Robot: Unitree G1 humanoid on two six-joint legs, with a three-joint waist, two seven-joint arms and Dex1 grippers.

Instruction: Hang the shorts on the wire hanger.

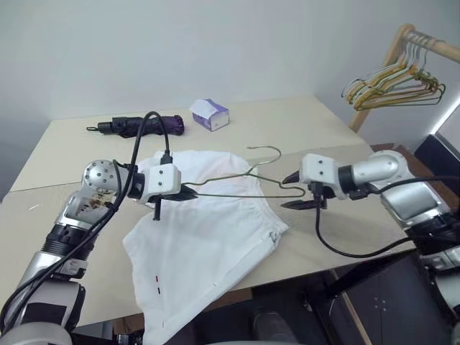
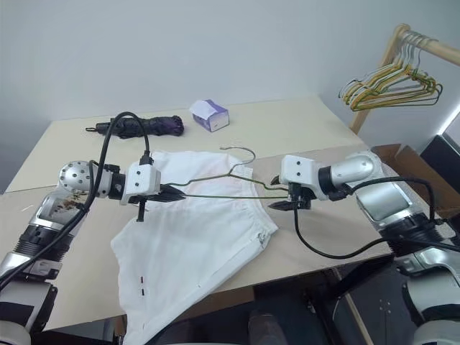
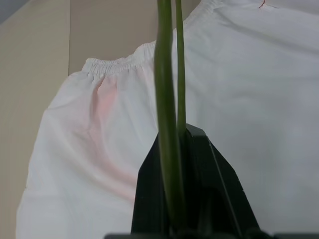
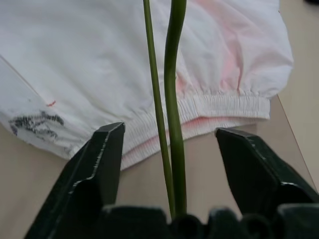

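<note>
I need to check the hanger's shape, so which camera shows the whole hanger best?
The left eye view: the hanger shows whole there, hook up, above the shorts, between the left gripper and right gripper. The right eye view shows it much the same. Each wrist view shows two wires running off between its fingers.

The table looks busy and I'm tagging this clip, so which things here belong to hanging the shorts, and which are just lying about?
Part of the job:
- shorts, spread on the table
- wire hanger, above them
- left gripper, shut on one end
- right gripper, open around the other end

Lying about:
- folded dark umbrella
- small purple-and-white box
- yellow and green hangers on the rack
</note>
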